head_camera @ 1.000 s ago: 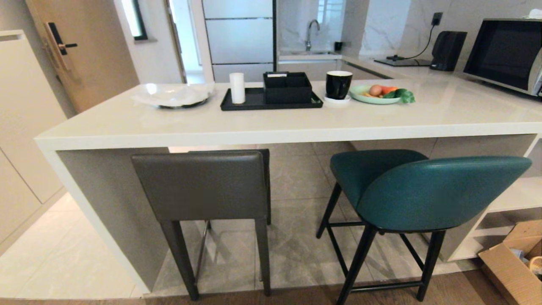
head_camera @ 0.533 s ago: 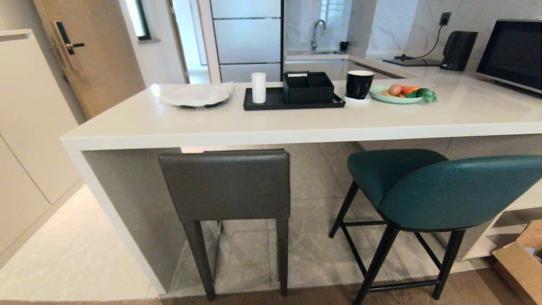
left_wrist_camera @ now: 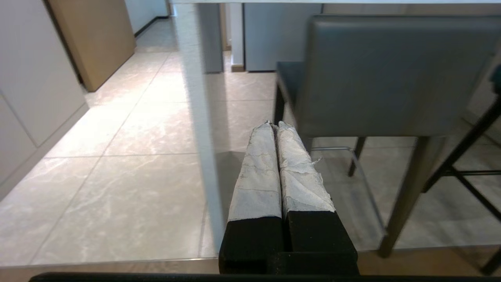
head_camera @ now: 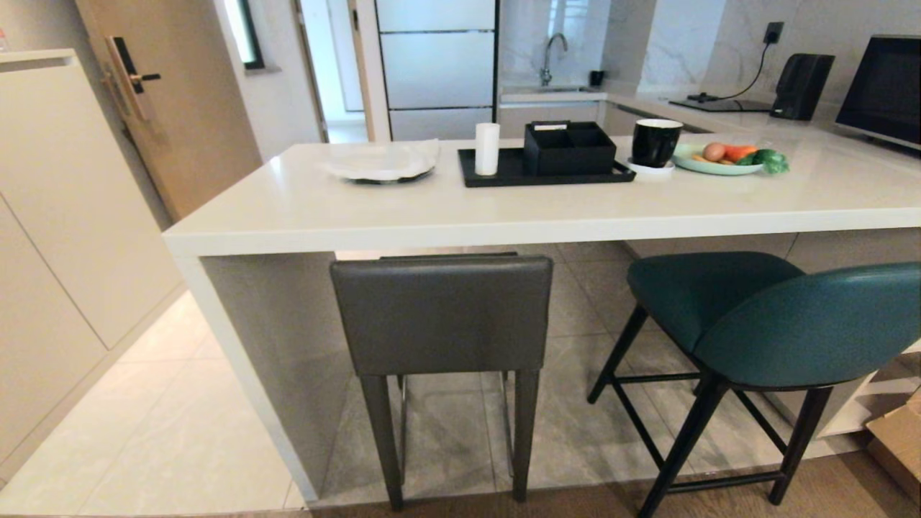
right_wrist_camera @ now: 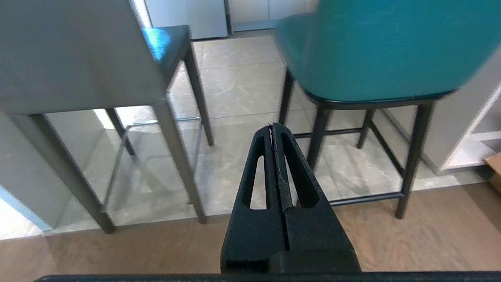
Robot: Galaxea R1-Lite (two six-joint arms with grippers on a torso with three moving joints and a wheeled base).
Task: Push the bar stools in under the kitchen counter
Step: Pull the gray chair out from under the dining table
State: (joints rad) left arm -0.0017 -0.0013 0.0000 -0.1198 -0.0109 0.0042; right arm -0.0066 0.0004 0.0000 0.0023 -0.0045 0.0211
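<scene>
- Table (head_camera: 504, 216): a thick glossy white slab with a grey side panel at its left end. On top stand a white plate (head_camera: 381, 160), a black tray (head_camera: 547, 175) with a white cup (head_camera: 487, 148) and a black box (head_camera: 569, 147), a black mug (head_camera: 655, 142) and a green plate of food (head_camera: 727, 160).
- Grey stool (head_camera: 442, 314): boxy and low-backed, on square grey legs, at the table's left end just beside the side panel. Its back sits below the slab's front edge, roughly level with it or slightly proud of it. Its seat reaches in beneath the top. It appears largely tucked in, though perhaps not fully.
- Teal stool (head_camera: 784, 324): rounded, on black legs, to the right of the grey one. Its backrest clearly stands out in front of the slab edge and the stool is angled rather than square to the table. This one plainly remains to be pushed in.
- Left claw (left_wrist_camera: 274, 124): fingers pressed together, holding nothing. It points towards the grey stool's back and does not touch it.
- Right claw (right_wrist_camera: 271, 126): fingers pressed together, empty. It is aimed at the floor gap between the two stools and is clear of both.
- Progress, as a judgement: no contact with either stool is made, so the pushing proper is not yet begun. At least the teal stool is left, and possibly a final nudge for the grey one.
</scene>
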